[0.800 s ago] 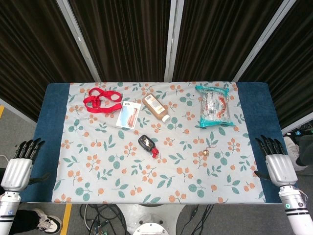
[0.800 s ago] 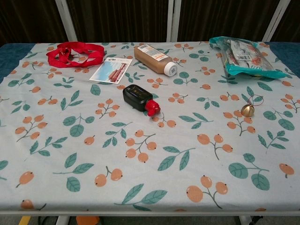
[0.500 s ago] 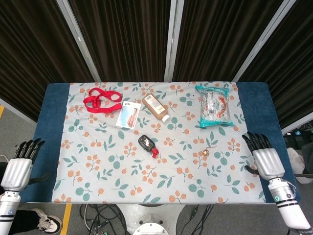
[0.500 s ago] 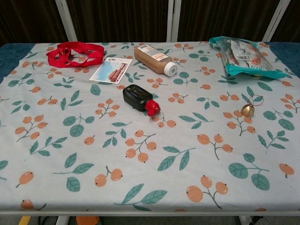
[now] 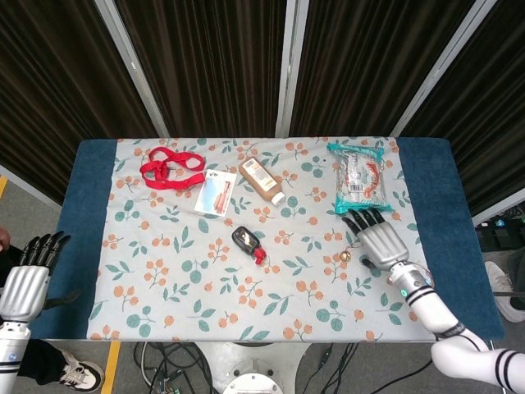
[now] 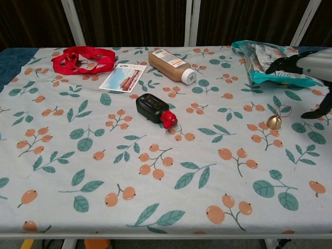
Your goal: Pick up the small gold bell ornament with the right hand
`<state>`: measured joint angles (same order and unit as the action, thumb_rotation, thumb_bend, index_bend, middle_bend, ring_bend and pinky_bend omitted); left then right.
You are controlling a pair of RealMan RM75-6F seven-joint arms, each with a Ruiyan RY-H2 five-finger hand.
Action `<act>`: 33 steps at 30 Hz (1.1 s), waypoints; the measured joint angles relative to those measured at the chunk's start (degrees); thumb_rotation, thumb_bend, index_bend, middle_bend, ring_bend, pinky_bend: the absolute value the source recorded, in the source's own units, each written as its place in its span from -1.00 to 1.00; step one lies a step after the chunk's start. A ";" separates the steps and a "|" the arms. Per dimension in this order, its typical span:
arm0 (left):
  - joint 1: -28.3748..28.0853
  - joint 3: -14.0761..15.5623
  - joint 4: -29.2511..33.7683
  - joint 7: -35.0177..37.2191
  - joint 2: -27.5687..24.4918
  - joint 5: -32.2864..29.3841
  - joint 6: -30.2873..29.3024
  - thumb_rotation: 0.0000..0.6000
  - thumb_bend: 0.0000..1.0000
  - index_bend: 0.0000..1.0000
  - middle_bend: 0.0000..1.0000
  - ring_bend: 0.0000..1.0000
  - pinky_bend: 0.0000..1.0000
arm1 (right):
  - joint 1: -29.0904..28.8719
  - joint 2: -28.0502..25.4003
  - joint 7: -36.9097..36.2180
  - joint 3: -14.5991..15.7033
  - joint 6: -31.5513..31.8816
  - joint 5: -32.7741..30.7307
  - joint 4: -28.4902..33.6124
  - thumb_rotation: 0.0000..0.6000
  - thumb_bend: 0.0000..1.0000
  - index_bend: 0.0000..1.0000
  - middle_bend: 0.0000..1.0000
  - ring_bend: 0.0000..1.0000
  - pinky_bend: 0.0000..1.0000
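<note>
The small gold bell ornament [image 5: 345, 256] [image 6: 274, 122] lies on the floral tablecloth at the right, its thin red loop trailing behind it. My right hand [image 5: 380, 239] [image 6: 309, 68] hovers above the table just right of the bell, fingers spread, holding nothing and apart from the bell. My left hand [image 5: 28, 279] hangs off the table's left edge, fingers extended and empty; the chest view does not show it.
A teal snack packet [image 5: 358, 178] lies just beyond my right hand. A black device with a red cap [image 5: 248, 241] sits mid-table, a brown bottle [image 5: 262, 180], a card [image 5: 216, 194] and a red ribbon [image 5: 170, 167] lie further back left.
My right hand has swung in from beyond the table's right edge to over the cloth beside the bell. The left hand and the objects have stayed put.
</note>
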<state>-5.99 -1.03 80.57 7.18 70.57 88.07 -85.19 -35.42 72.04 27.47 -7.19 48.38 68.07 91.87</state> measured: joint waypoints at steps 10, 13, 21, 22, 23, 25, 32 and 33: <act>0.19 0.09 -0.75 1.53 -0.20 -0.31 0.26 1.00 -0.99 -0.82 -0.93 -1.00 -0.92 | -4.76 4.48 4.26 0.06 -2.38 -5.65 -2.12 1.00 -0.58 -0.45 -1.00 -1.00 -1.00; 0.20 0.17 -1.01 1.79 -0.11 -0.32 0.41 1.00 -0.99 -0.82 -0.93 -1.00 -0.92 | -4.90 4.64 4.47 0.70 -1.72 -6.14 -2.23 1.00 -0.58 -0.41 -1.00 -1.00 -1.00; 0.22 0.25 -1.19 2.59 -0.14 -0.47 0.75 1.00 -0.99 -0.82 -0.93 -1.00 -0.92 | -4.79 4.38 2.62 1.49 -0.37 -5.55 -1.90 1.00 -0.57 -0.35 -1.00 -1.00 -1.00; 0.22 0.25 -1.19 2.64 -0.15 -0.50 0.79 1.00 -0.99 -0.82 -0.93 -1.00 -0.92 | -4.79 4.27 2.21 1.48 -0.25 -5.28 -1.80 1.00 -0.57 -0.34 -1.00 -1.00 -1.00; 0.22 0.26 -1.19 2.71 -0.15 -0.55 0.86 1.00 -0.99 -0.82 -0.93 -1.00 -0.92 | -4.79 4.11 1.64 1.50 -0.11 -4.90 -1.65 1.00 -0.56 -0.31 -1.00 -1.00 -1.00; 0.22 0.27 -1.24 2.82 -0.13 -0.57 0.95 1.00 -0.99 -0.82 -0.93 -1.00 -0.92 | -4.77 3.86 1.01 1.72 0.03 -4.40 -1.49 1.00 -0.55 -0.28 -1.00 -1.00 -1.00; 0.20 0.35 -1.44 2.92 0.00 -0.66 1.23 1.00 -0.99 -0.82 -0.93 -1.00 -0.92 | -4.94 4.16 1.22 2.88 0.05 -4.98 -2.23 1.00 -0.52 -0.17 -1.00 -1.00 -1.00; 0.20 0.35 -1.45 2.92 0.02 -0.68 1.26 1.00 -0.99 -0.82 -0.93 -1.00 -0.92 | -4.98 4.24 1.25 2.97 0.12 -5.06 -2.32 1.00 -0.52 -0.16 -1.00 -1.00 -1.00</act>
<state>-5.80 -0.68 79.12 10.09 70.58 87.38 -83.93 -40.40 76.28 28.72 -4.23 48.50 63.01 89.55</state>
